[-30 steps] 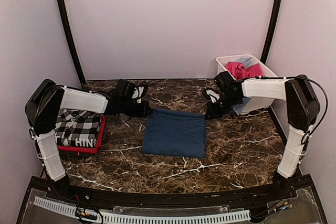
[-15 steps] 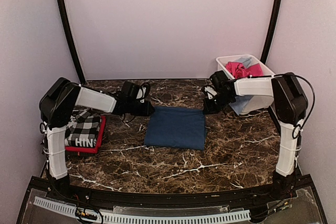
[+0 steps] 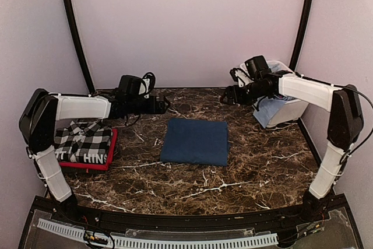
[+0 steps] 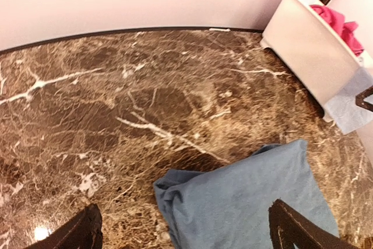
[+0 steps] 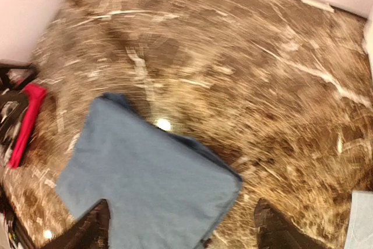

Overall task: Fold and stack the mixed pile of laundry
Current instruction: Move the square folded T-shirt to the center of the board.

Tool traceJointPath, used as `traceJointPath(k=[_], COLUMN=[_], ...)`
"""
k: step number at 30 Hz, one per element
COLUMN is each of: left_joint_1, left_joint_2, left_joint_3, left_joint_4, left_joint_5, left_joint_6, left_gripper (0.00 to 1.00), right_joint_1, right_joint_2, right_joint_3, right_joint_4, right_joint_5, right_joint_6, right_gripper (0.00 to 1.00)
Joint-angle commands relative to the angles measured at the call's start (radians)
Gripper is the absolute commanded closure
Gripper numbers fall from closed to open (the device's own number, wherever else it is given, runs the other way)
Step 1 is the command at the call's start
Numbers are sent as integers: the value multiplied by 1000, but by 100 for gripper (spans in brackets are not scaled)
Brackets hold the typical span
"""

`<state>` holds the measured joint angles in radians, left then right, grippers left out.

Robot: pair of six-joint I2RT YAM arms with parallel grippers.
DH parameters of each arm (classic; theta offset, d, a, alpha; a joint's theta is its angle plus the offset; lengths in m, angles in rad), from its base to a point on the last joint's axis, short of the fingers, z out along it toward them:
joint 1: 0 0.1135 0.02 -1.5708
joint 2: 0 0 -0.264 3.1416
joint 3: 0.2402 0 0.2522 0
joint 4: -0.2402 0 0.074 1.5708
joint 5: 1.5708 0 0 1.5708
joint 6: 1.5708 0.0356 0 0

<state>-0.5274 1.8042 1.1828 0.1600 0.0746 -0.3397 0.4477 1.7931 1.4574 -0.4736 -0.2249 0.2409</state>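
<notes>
Left gripper (image 3: 166,104): fingers spread wide, nothing between, hovering left of centre frame. Right gripper (image 3: 224,98): fingers apart, empty, right of centre.

Between and below both: navy blue cotton tee (image 3: 194,141), folded into flat rectangle, mid-frame on brown marble-pattern tabletop (image 3: 256,167), touching neither gripper.

Left edge: folded black-and-white checked garment with white lettering (image 3: 85,142), lying atop red tee (image 3: 111,151).

Upper right: white rectangular plastic tub (image 3: 289,109), light blue cloth (image 3: 267,111) draped over near wall (pink piece (image 4: 338,21) inside, per left wrist view).
</notes>
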Motion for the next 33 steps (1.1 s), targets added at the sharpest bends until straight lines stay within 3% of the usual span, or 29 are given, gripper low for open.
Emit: traceJointPath(k=[1,6,12,18,25,29,33], left_joint_1=[-16,-29,-29,-18,41,37,-8], left_joint_2=[-58,-26,188,345,375,245,13], left_joint_3=[16,-40,82,220,211,163,91], left_joint_4=[-89,126,257,196,146,55,-45], left_joint_5=[138,460,589,522,425,330,173], left_joint_6=[15,-92,-260,-285,-283,-183,-24], left_gripper=[1,1,1,1,1,1,1], right_joint_1=[53,72,54,-3,-21,-16,9], right_joint_2=[-44,7,153,306,405,310,162], right_joint_3=[-71,-146,-48,30,139,158,153], right_joint_4=[62,244,332,339,234,214,185], right_joint_5=[-195,-372,-433,-439,-400,-378,-367], right_joint_6=[49,192,256,255,167,150,138], right_gripper=[10,7,7,7,10,11,11])
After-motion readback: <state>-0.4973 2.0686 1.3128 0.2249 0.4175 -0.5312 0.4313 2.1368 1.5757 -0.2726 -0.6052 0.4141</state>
